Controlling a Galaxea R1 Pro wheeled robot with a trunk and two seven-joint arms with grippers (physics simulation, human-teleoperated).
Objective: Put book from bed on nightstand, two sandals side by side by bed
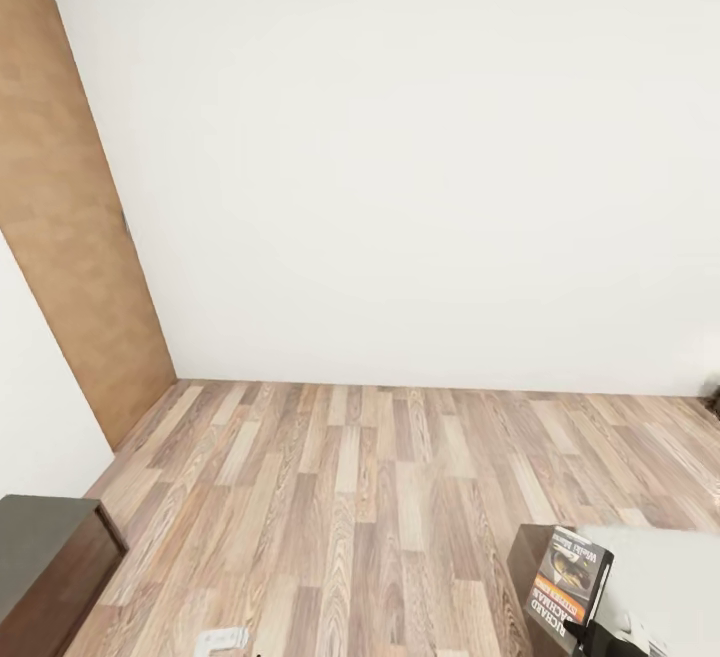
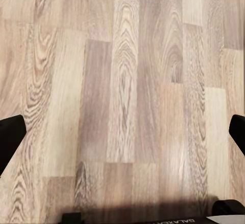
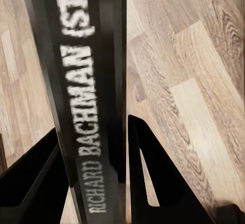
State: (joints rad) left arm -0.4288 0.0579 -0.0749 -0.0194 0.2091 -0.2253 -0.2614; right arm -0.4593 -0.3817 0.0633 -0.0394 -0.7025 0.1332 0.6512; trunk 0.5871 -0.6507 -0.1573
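One right hand [image 3: 97,183] clamps the book [image 3: 84,81] above wood-plank floor [image 1: 380,497] by white walls [image 1: 400,157]; left hand [image 2: 122,132] gapes wide.

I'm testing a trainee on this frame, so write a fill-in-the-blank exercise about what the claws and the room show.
1. The right claw is shut on a thin dark paperback ____.
2. White lettering on the paperback's spine reads RICHARD ____.
3. The left claw hangs open over the ____-plank floor.
4. The wall facing the head camera is plain ____.

Missing words: book; BACHMAN; wood; white
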